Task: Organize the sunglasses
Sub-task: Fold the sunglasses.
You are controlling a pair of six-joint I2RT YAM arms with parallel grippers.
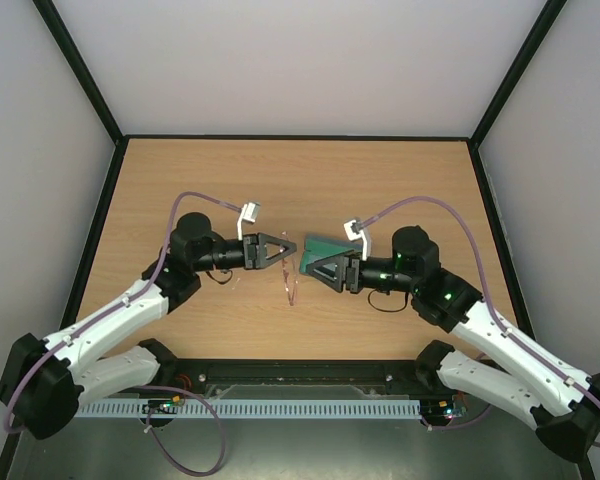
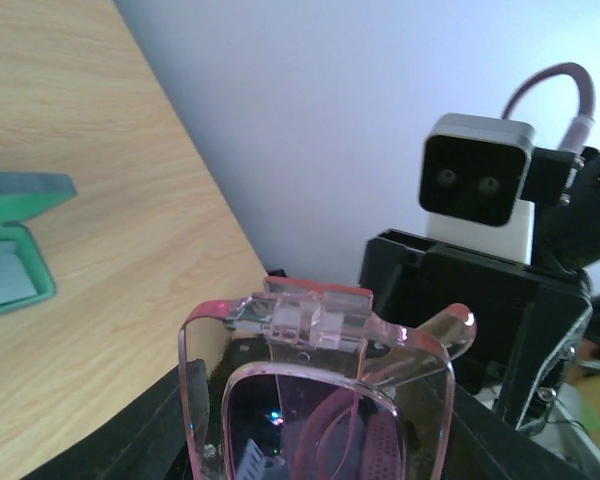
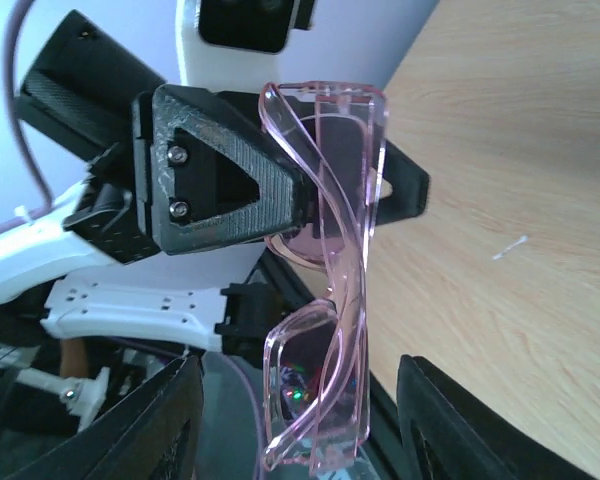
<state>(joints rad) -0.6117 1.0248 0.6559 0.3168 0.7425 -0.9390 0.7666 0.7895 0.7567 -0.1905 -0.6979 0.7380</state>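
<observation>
The pink sunglasses [image 1: 292,280] hang, folded, from my left gripper [image 1: 291,251], which is shut on them above the middle of the table. In the left wrist view the sunglasses [image 2: 320,350] fill the space between my jaws. My right gripper [image 1: 309,268] faces the left one, open, just right of the glasses. In the right wrist view the sunglasses [image 3: 330,260] stand on end between my open right fingers [image 3: 160,420], held by the left gripper [image 3: 230,190]; I cannot tell if the fingers touch them. The open case [image 1: 326,248] with green lining lies under the right gripper.
The case [image 2: 15,275] shows at the left of the left wrist view, lying on the wooden table [image 1: 180,190]. Black frame posts [image 1: 100,210] and pale walls border the table. A small white speck [image 3: 510,247] lies on the wood.
</observation>
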